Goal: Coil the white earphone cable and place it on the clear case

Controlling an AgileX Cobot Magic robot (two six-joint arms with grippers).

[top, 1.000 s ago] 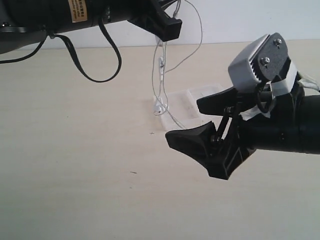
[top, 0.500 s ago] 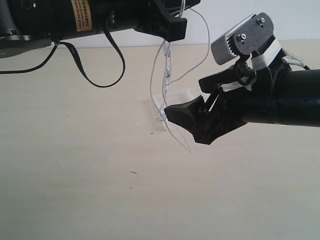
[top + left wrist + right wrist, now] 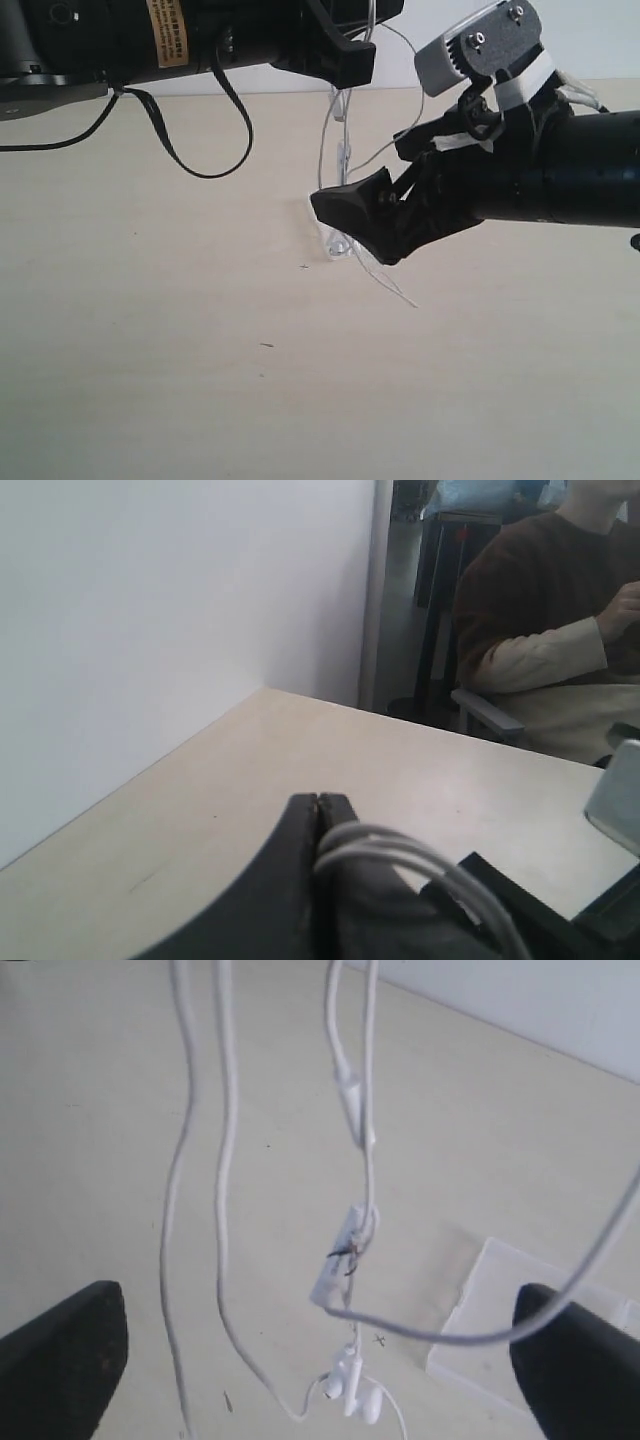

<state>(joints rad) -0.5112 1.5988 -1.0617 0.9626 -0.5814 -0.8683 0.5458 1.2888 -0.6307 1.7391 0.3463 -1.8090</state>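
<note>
The white earphone cable [image 3: 337, 150] hangs in several thin strands from my left gripper [image 3: 348, 58], which is shut on it high above the table. In the left wrist view the jaws [image 3: 320, 806] are pressed together with cable loops [image 3: 400, 846] bending out beside them. The earbuds [image 3: 352, 1396] dangle just over the table, and the inline piece [image 3: 344, 1257] hangs above them. My right gripper [image 3: 385, 178] is open around the hanging strands, its fingers [image 3: 62, 1362] wide apart. The clear case [image 3: 498, 1322] lies flat under it; only a corner [image 3: 322, 228] shows in the exterior view.
A thick black robot cable [image 3: 195, 160] loops down from the left arm over the pale table [image 3: 150, 330]. A bent loop of white wire [image 3: 398, 290] hangs below the right gripper. A seated person [image 3: 540, 630] is beyond the table's far edge.
My right gripper has risen and moved left to the hanging cable, its jaws opening wider. The left arm has shifted slightly right, still holding the cable.
</note>
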